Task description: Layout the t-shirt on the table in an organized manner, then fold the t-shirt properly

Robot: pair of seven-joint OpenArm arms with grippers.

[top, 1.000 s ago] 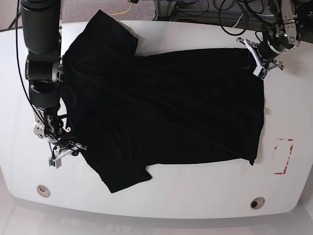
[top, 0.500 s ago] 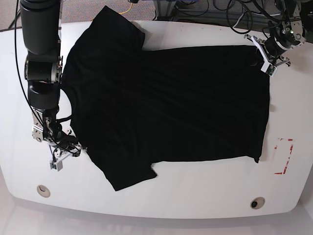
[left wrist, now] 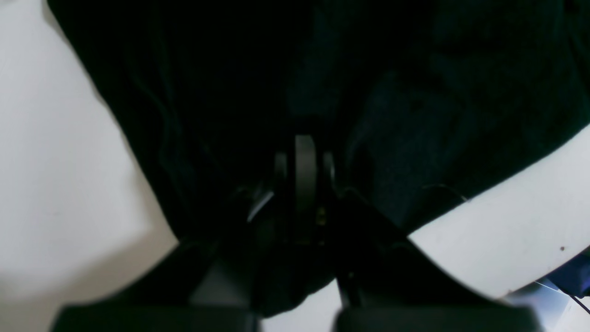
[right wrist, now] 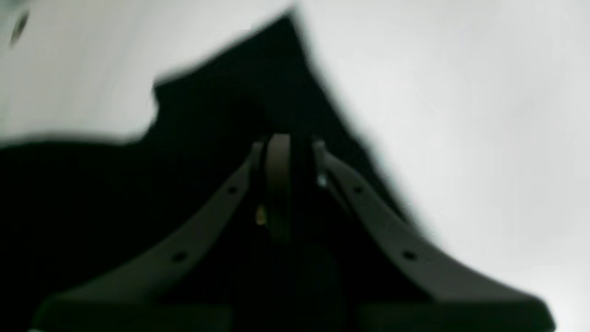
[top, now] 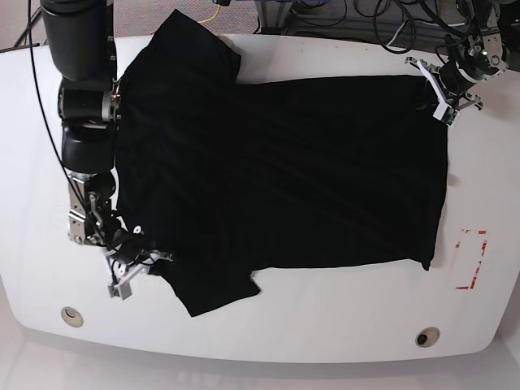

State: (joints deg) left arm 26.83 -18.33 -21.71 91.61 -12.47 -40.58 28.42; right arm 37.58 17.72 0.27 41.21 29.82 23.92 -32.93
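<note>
The very large glossy white table (top: pixel 325 333), with its curved edges, carried the whole job. On it the plain black short-sleeved cloth t-shirt (top: pixel 276 171) lay spread almost flat across the middle, its body reaching toward the base view's right edge and its two sleeves at that view's left, one pointing to the far edge and one to the near edge. The laying-out stage looked nearly complete: the body formed a fairly clean rectangle with only shallow diagonal wrinkles, and no fold had been made, so all of the folding remained.

The right gripper (top: pixel 136 264) sat low at the near sleeve and shoulder, on the base view's left. Its wrist view showed the jaws drawn together with black cloth all around them, but it was above the t-shirt there, with nothing in its grip. The left gripper (top: pixel 439 99) was at the far hem corner, on the base view's right, jaws clenched, with dark fabric bunched right at them in its wrist view; judged from that, it gripped the hem corner.

A small red tape outline (top: pixel 471 260) lay on the bare table just beyond the hem, uncovered. Two small round grommet holes (top: pixel 71 315) sat near the front edge, well apart from each other.
</note>
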